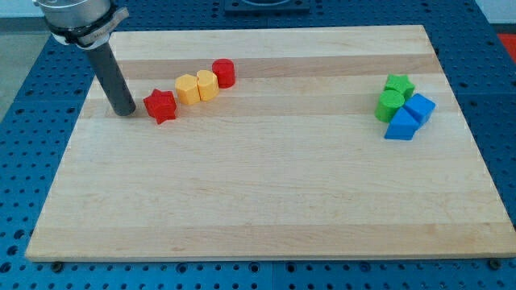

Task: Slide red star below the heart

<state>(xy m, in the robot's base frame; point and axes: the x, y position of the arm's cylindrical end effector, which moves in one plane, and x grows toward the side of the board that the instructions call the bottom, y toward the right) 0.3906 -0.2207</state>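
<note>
The bench (266, 201) is a pale wooden board resting on a blue perforated base (32, 97). My tip (125, 112) stands on the board in the upper left part of the view, at the end of a dark upright rod hanging from a metal collar at the view's top left corner. The arm carries no fingers, only this rod, so nothing is held or clamped. The red star (160, 105) lies just to the right of my tip, very near it; contact between the 2 cannot be confirmed. Up and to the right of the red star runs a short diagonal row of 3 blocks: a yellow block whose shape looks roughly hexagonal, then a yellow heart, then a red block (223, 73) that appears cylindrical. The 2 yellow blocks touch each other, and the red block sits close against the heart. The red star is to the lower left of the yellow heart, near it but with a small gap. Well apart, at the view's right side, is a tight cluster of 4 blocks: a green star (398, 84) at the top, a green block (389, 104) below it, a blue block (419, 108) to the right, and a blue block (401, 126) at the bottom, apparently wedge shaped.
</note>
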